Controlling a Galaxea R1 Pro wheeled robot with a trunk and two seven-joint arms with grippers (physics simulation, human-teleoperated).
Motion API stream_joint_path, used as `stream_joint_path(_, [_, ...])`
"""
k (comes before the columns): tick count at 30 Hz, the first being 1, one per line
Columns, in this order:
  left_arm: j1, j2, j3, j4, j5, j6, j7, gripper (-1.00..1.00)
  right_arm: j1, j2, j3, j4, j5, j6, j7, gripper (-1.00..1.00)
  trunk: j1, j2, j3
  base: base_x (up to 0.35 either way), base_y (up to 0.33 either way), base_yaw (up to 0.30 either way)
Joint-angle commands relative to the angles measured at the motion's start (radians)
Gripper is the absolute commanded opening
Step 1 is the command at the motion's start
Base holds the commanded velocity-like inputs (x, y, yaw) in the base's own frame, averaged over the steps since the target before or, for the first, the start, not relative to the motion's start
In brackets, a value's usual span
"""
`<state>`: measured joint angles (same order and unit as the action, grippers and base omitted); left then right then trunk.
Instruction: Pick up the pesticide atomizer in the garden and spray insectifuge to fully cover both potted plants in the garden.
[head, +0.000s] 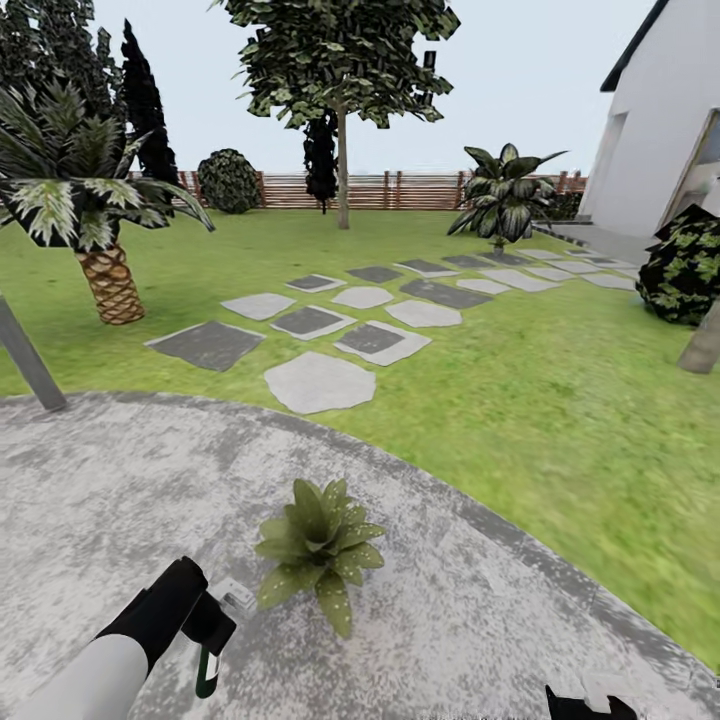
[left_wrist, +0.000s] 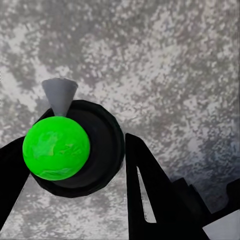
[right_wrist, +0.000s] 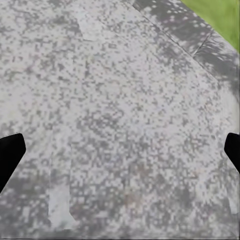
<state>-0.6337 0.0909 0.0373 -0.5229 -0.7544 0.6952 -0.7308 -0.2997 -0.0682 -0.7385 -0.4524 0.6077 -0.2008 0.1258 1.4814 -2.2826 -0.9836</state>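
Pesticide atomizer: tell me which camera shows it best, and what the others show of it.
The left wrist view: the pesticide atomizer sits close up between the left gripper fingers, green cap and grey nozzle plain. The head view gives a small dark part of it below that gripper, beside the potted plant. The right wrist view looks at stone patio.

left claw (head: 205, 625) holds the pesticide atomizer (head: 208, 672) beside a potted plant (head: 318, 548) on the patio (head: 480, 620).

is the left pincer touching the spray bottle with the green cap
Touching: in the left wrist view the left pincer's black fingers press both sides of the dark green-capped spray bottle.
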Motion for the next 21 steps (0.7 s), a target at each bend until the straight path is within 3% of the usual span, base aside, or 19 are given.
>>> stream_joint_path(1, [0.000,0.000,0.004,-0.002,-0.008,0.003,-0.009,-1.00,-0.001,0.001,-0.009,0.000,0.006,-0.004,0.008,1.00,0.000,0.000,-0.001,0.000,0.288,-0.250])
stream_joint_path(8, [-0.001,-0.001,0.005,-0.003,-0.004,0.003,-0.009,-1.00,-0.001,0.001,-0.009,0.000,0.006,-0.004,0.008,1.00,0.000,0.000,-0.001,0.000,0.327,-0.103])
stream_joint_path(14, [-0.001,-0.002,0.004,-0.003,-0.003,0.003,-0.009,-1.00,-0.001,0.001,-0.009,0.001,0.006,-0.003,0.008,1.00,0.000,0.000,-0.001,0.000,0.315,-0.250])
stream_joint_path(21, [0.000,-0.003,-0.001,-0.002,-0.009,0.000,-0.011,-1.00,-0.001,0.001,-0.009,0.001,0.006,-0.003,0.008,1.00,0.000,0.000,-0.001,0.000,0.045,-0.280])
